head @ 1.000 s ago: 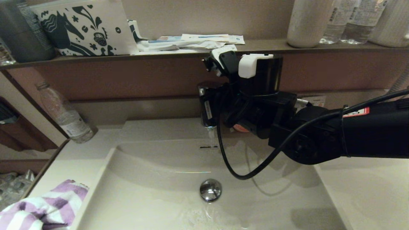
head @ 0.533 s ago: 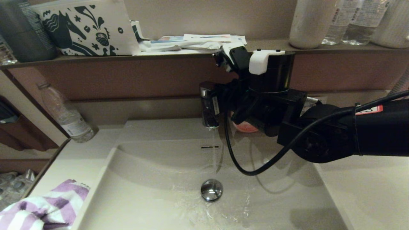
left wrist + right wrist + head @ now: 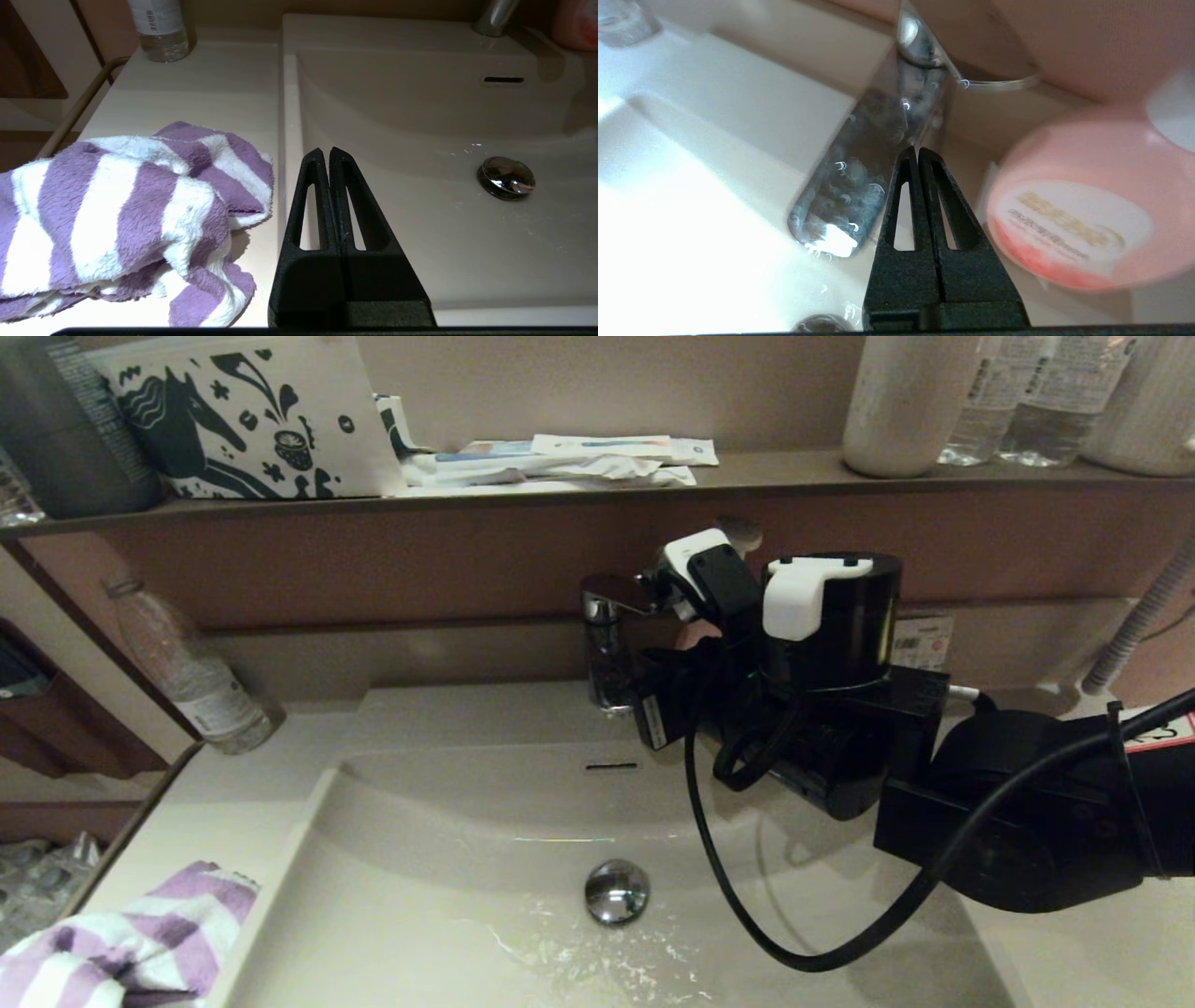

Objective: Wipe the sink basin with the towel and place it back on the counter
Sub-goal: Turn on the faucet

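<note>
The purple and white striped towel (image 3: 121, 943) (image 3: 131, 210) lies crumpled on the cream counter (image 3: 224, 793) left of the sink basin (image 3: 448, 859) (image 3: 397, 140). Water drops lie around the chrome drain plug (image 3: 616, 891) (image 3: 506, 177). My left gripper (image 3: 325, 151) is shut and empty, hovering over the basin's left rim just beside the towel; the head view does not show it. My right gripper (image 3: 917, 150) is shut and empty, its tips close by the chrome faucet (image 3: 611, 644) (image 3: 878, 172). The right arm (image 3: 822, 709) hangs over the basin's back right.
A pink soap bottle (image 3: 1078, 210) stands right of the faucet. A clear bottle (image 3: 191, 672) stands at the counter's back left. The brown ledge (image 3: 523, 495) above holds a horse-print pouch (image 3: 252, 415), packets and bottles. A black cable (image 3: 747, 915) loops over the basin.
My right arm has dropped and pulled back to the right, away from the faucet top. The water stream seen earlier no longer runs. The towel has not moved.
</note>
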